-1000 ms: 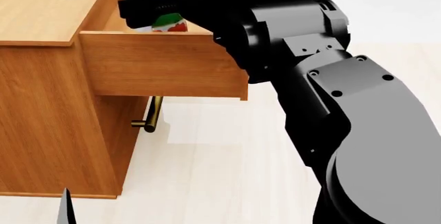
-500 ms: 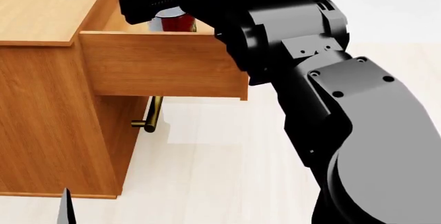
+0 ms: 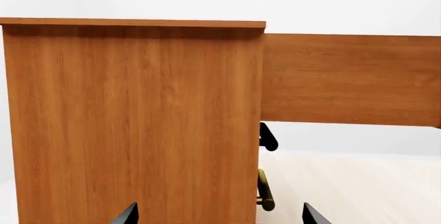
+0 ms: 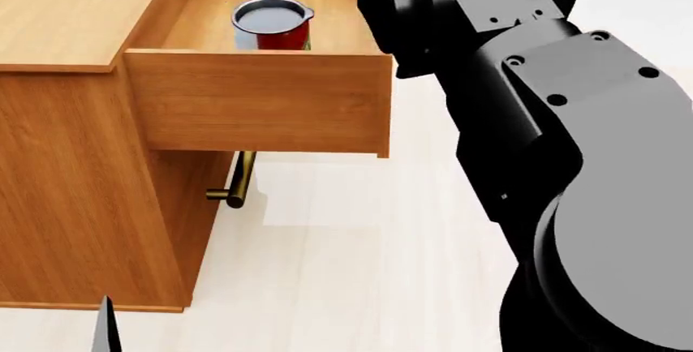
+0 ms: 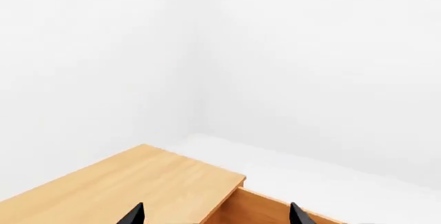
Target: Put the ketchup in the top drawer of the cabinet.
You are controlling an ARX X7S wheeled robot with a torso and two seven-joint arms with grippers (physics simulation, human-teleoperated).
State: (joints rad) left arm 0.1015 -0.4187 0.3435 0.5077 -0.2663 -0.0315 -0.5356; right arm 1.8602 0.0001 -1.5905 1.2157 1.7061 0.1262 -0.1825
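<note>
The right gripper (image 5: 216, 214) stands with its two black fingertips wide apart and nothing between them, and so does the left gripper (image 3: 219, 214). In the head view the cabinet (image 4: 65, 173) fills nine o'clock, its top drawer (image 4: 260, 105) pulled out. The ketchup (image 4: 272, 25), a small red-labelled tin with a silver top, stands upright inside at twelve o'clock.

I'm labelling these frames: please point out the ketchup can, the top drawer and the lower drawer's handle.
ketchup can (image 4: 269, 18), head view, on its silver top.
top drawer (image 4: 260, 105), head view, on its front panel.
lower drawer's handle (image 4: 239, 180), head view, on the brass bar.
</note>
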